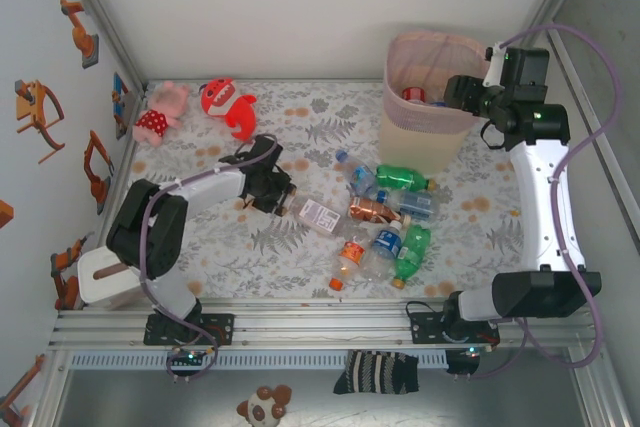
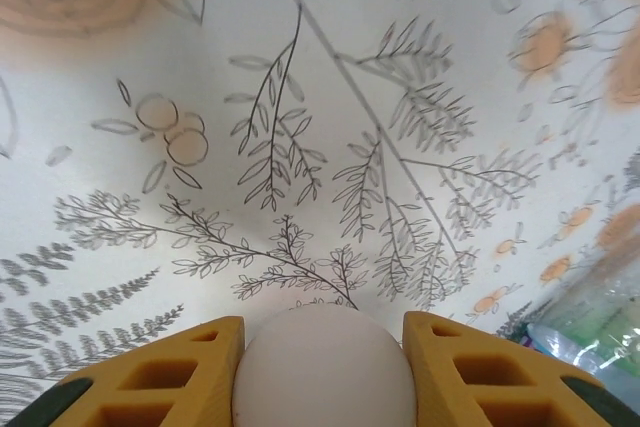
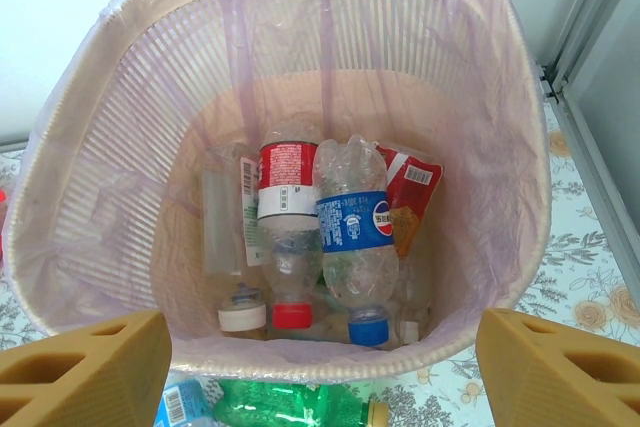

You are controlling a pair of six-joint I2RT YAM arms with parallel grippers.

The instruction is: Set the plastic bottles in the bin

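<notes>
the left hand [image 2: 322,319] was closed against a smooth white rounded object [image 2: 322,382], its yellow fingers [image 2: 180,377] pressed on either side, low over the patterned surface [image 2: 400,67]. what the object was could not be told from that close, though a bottle's cap or end seemed likely. that was the main risk: a round, slick shape squeezed between flat pads could squirt out on the lift, or twist and drop on the way across. the bin [image 1: 420,132] stood at the far right, well apart from this hand, so a long carry toward the right arm could end in a knock between the two. the right hand [image 3: 325,315] hung over the bin's mouth, fingers wide apart with nothing between them, above the bottles lying inside [image 3: 350,237]. a cluster of bottles [image 1: 385,217] lay on the surface between the arms, a green one [image 1: 402,178] near the bin's base. a careless sweep could scatter them.
</notes>
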